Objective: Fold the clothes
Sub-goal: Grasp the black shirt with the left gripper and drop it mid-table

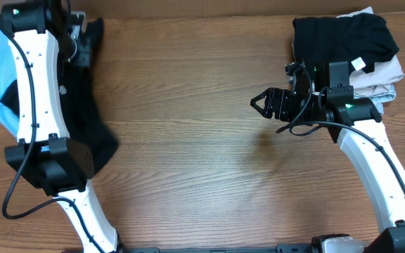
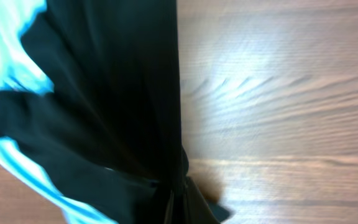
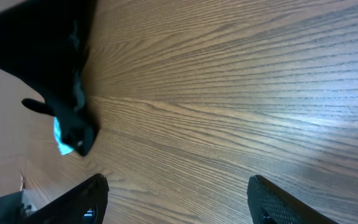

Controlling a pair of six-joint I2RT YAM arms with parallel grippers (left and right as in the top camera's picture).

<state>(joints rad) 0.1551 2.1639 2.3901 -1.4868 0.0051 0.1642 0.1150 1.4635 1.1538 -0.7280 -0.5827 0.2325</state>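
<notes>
Overhead: left hand point(image 1: 83, 43) clenched on black shirt point(image 1: 98, 137) at the left edge of the surface point(image 1: 188, 154); right hand point(image 1: 262, 104) released, well apart. Tag point(image 1: 361, 64) unreadable.

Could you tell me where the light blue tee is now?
The light blue tee lies at the table's far left edge in the overhead view, partly under the left arm, beside the black T-shirt.
</notes>
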